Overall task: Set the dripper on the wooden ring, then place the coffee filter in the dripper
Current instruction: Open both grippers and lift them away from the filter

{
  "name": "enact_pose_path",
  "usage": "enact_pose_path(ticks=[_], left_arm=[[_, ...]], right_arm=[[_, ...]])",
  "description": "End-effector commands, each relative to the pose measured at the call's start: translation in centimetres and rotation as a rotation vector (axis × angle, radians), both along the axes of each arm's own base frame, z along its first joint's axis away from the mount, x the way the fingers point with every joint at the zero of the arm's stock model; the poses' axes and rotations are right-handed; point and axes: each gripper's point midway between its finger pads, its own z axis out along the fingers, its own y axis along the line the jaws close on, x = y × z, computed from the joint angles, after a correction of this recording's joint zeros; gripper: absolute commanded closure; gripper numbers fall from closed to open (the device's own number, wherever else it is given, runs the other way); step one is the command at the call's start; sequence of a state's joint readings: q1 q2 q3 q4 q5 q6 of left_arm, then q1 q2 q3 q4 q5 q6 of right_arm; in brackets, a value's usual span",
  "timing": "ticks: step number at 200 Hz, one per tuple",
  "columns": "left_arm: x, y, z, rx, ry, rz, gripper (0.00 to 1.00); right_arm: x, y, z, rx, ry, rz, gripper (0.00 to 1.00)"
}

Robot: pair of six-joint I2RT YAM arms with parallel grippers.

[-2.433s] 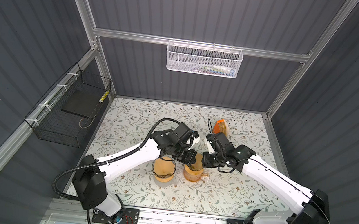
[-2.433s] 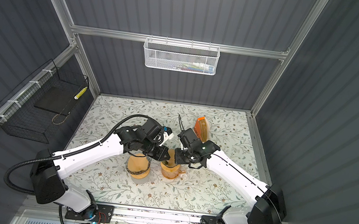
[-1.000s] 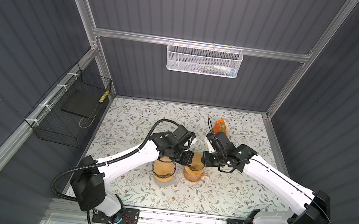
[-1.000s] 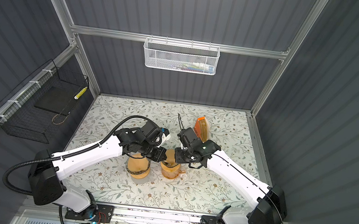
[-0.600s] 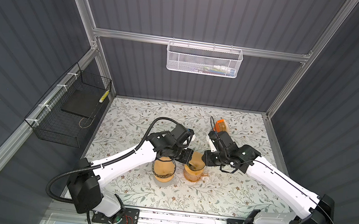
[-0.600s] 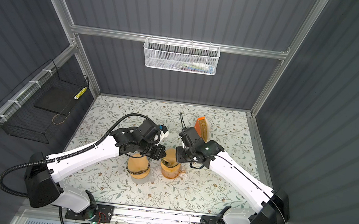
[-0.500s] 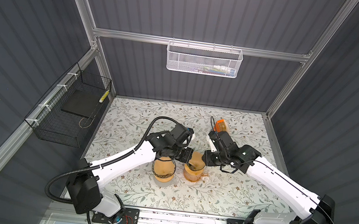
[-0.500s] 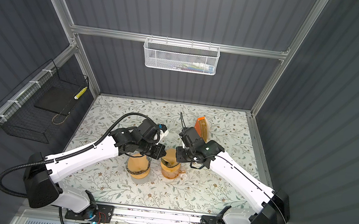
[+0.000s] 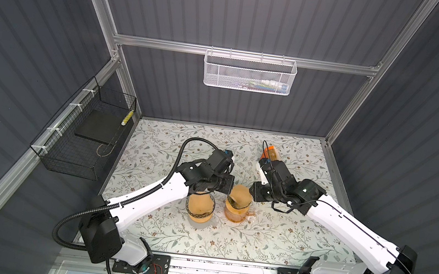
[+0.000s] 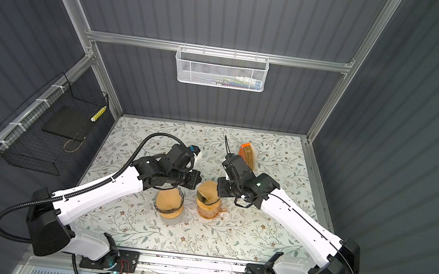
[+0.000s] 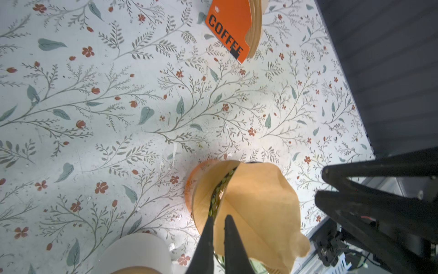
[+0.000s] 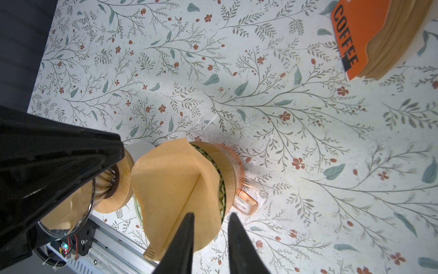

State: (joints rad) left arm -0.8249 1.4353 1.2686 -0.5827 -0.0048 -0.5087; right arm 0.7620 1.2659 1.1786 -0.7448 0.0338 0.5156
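Left pincer (image 11: 218,217) first: the fingers are nearly together with just a thin slit between them, tips right at the folded edge of the coffee filter (image 11: 256,201). Can't tell if any paper is actually pinched, since the tips cover that spot. The right pincer (image 12: 211,214) stands part open, straddling the filter's lower edge by the dripper (image 12: 228,170) rim. The paper runs behind one finger, so contact there is hard to call, but it isn't clamped on anything I can see.

The filter stands in the mouth of the amber glass dripper, sticking up well above the rim, and its point is hidden inside. The dripper sits mid-bench (image 11: 118,118). In both top views the black ends of the pincers show on either side of the paper (image 9: 239,193) (image 10: 207,189).

Just beside the dripper there's a second glass vessel (image 12: 118,185) with a wooden collar, mostly in plain view in front of the left arm. Farther back lies the orange COFFEE filter pack (image 11: 227,28), cut off at the frame edge in both wrist views.
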Motion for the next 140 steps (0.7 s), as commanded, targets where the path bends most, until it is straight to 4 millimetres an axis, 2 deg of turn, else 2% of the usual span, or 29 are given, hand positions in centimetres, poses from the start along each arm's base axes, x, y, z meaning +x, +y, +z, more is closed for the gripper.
enact_pose_path(ticks=[1,15,20,27,40,50,55,57,64,70,72,76,79,82,99,126,140], left_arm=[[3.6,1.4,3.3,-0.086,-0.097,0.131,0.84],[5.1,2.6,3.9,-0.103,-0.112,0.177,0.78],[5.5,3.1,4.1,-0.106,-0.117,0.192,0.72],[6.1,3.8,4.3,-0.105,-0.123,0.215,0.59],[7.0,5.0,4.6,-0.087,-0.15,0.248,0.5],[7.7,5.9,4.8,-0.069,-0.169,0.28,0.4],[7.9,6.4,4.8,-0.061,-0.173,0.292,0.25],[8.0,6.6,4.8,-0.058,-0.175,0.298,0.22],[8.4,7.2,4.9,-0.052,-0.185,0.316,0.11],[8.8,7.8,4.8,-0.047,-0.192,0.335,0.06],[8.9,8.0,4.7,-0.045,-0.192,0.342,0.05],[9.2,8.5,4.7,-0.045,-0.197,0.355,0.04],[9.4,8.8,4.7,-0.047,-0.199,0.364,0.03],[9.6,9.1,4.7,-0.048,-0.202,0.373,0.02],[10.8,11.5,4.1,-0.038,-0.208,0.442,0.0],[12.4,16.5,3.8,0.029,-0.289,0.592,0.0],[12.9,18.0,3.9,0.045,-0.353,0.615,0.0]], right_arm=[[1.4,-0.9,2.2,0.022,-0.085,-0.037,0.7],[1.9,-1.9,2.9,0.038,-0.107,-0.057,0.67],[2.1,-2.4,3.1,0.045,-0.113,-0.067,0.65],[2.4,-3.1,3.3,0.051,-0.124,-0.085,0.62],[2.9,-4.7,3.7,0.059,-0.147,-0.119,0.56],[3.4,-6.0,3.8,0.054,-0.168,-0.145,0.47],[3.7,-6.5,3.6,0.046,-0.171,-0.154,0.43],[3.6,-6.9,4.2,0.058,-0.192,-0.158,0.41],[3.9,-7.8,4.5,0.057,-0.216,-0.178,0.37],[4.3,-8.6,4.6,0.05,-0.227,-0.196,0.31],[4.4,-8.8,4.6,0.048,-0.231,-0.2,0.29],[4.6,-9.3,4.6,0.045,-0.238,-0.213,0.18],[4.8,-9.7,4.6,0.041,-0.242,-0.222,0.06],[5.0,-10.1,4.6,0.037,-0.242,-0.23,0.01],[5.9,-12.0,4.6,0.013,-0.265,-0.271,0.01],[7.2,-15.1,4.3,-0.008,-0.316,-0.356,0.01],[7.7,-16.6,4.0,-0.018,-0.331,-0.395,0.01]])
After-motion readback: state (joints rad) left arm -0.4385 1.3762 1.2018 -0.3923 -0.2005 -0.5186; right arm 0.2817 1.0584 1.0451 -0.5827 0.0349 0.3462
